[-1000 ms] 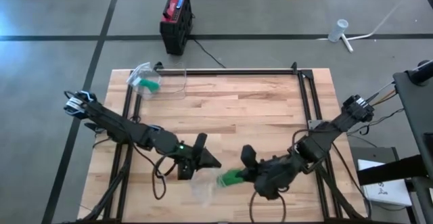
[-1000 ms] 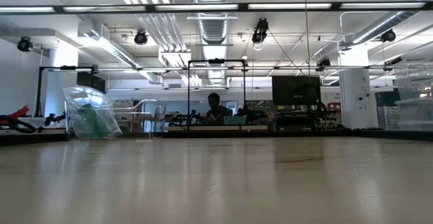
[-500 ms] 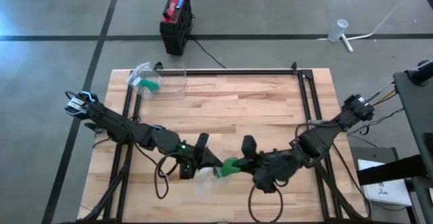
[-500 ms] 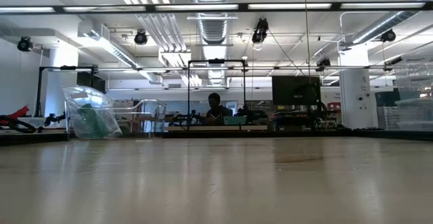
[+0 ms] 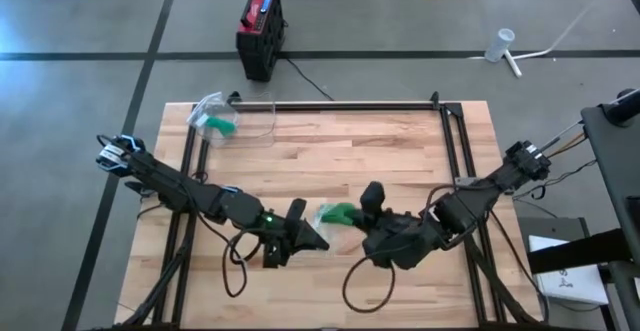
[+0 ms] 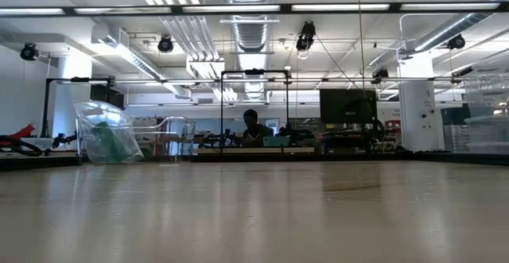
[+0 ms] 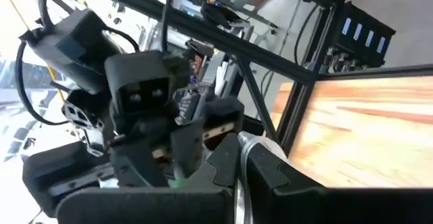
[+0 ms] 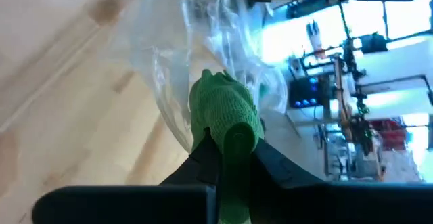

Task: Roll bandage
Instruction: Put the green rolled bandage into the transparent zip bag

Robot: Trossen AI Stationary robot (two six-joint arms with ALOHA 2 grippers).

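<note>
Currently, the green bandage [image 5: 340, 213] is clamped between the fingers of the right gripper [image 5: 352, 219], high over the front half of the wooden table [image 5: 380, 151]. In the right wrist view the knitted green roll [image 8: 223, 112] is seen pinched just ahead of the two dark fingertips [image 8: 203, 158], which are closed tightly on it, and a crumpled clear plastic wrapper [image 8: 183, 61] lies directly beyond the roll, apparently touching it. The wrapper is lifted off the table.

The left gripper [image 5: 312, 239] is clenched shut, with the clear plastic wrapper pinched between its fingers. It is positioned just beside the bandage, tips pointed toward the right gripper, the two well within reach of each other but not touching. In the left wrist view the closed fingers [image 7: 260, 173] are seen in front, with the right arm's wrist housing [image 7: 145, 109] close ahead of them.

Far from both grippers, at the back left corner of the table, a clear plastic bag holding green bandage material [image 5: 216, 118] is seen, and just beside it a clear container [image 5: 256, 118]. Both are also visible in the low view, the bag [image 6: 107, 134] upright on the table's far edge. On the floor beyond the table a red and black case [image 5: 262, 29] is seen.
</note>
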